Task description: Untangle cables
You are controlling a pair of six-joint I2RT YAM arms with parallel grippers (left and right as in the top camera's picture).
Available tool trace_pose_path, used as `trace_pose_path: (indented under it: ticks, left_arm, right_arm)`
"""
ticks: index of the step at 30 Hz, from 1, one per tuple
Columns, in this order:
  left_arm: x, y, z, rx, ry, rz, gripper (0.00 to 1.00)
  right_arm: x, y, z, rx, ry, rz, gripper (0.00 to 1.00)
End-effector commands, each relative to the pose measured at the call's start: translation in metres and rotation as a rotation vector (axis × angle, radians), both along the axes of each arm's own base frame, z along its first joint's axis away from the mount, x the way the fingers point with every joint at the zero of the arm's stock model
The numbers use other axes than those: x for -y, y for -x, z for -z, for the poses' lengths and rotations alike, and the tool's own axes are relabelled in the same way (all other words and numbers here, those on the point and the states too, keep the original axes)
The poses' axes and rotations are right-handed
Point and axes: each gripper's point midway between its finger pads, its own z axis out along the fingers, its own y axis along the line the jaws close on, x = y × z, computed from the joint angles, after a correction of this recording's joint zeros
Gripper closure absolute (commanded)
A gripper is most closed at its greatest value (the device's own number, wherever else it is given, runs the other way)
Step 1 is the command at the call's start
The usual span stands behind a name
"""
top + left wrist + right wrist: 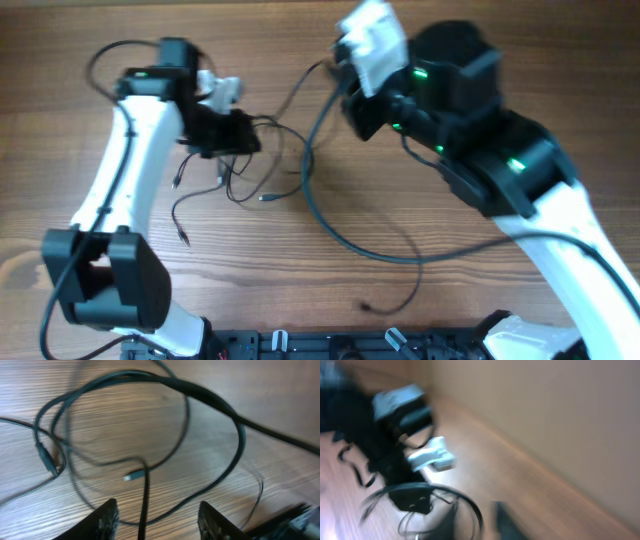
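Cables: thin black cables (250,172) lie tangled on the wooden worktop (300,320), at 9 o'clock from its centre, with strands trailing toward 7 o'clock.
Left gripper: the left gripper (157,515) hovers over the tangle, jaws wide apart. One thin strand runs between them, ungripped.
Right gripper: the right gripper (345,75) sits at 12 o'clock, blurred. Its jaws stand slightly open.
In the way: a thicker dark cable (312,190) loops along the tangle's 3 o'clock side and sweeps off toward 4 o'clock.

White arm shells (125,165), black joint housings (110,280) — green lights (515,163) on the right arm
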Motion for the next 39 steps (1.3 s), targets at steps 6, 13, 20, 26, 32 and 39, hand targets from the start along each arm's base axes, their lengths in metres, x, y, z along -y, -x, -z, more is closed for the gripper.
trace_pose_path:
  ticks: [6,13,20,26,32,39]
  left_arm:
    - [-0.012,0.001,0.012,0.011,-0.193,0.012,0.45]
    - [-0.17,0.004,0.001,-0.007,-0.72,-0.757,0.21]
    - [-0.21,0.054,0.015,-0.295,-0.443,-0.974,0.24]
    - [-0.116,0.028,0.002,-0.229,0.046,-0.489,0.23]
    - [-0.088,0.02,0.003,-0.197,0.035,-0.391,0.23]
    - [-0.091,0.009,0.003,-0.165,0.031,-0.428,0.22]
  right_arm:
    - [0.064,0.048,0.106,-0.37,0.427,0.05,0.0]
    - [0.04,0.092,0.125,-0.59,0.355,-0.157,0.0]
    - [0.016,0.055,0.205,-0.746,0.459,-0.147,0.0]
    - [0.002,0.019,0.271,-0.804,0.504,-0.061,0.0]
    - [-0.025,-0.019,0.291,-0.802,0.349,0.088,0.0]
    - [-0.038,-0.057,0.315,-0.884,0.131,0.409,0.0]
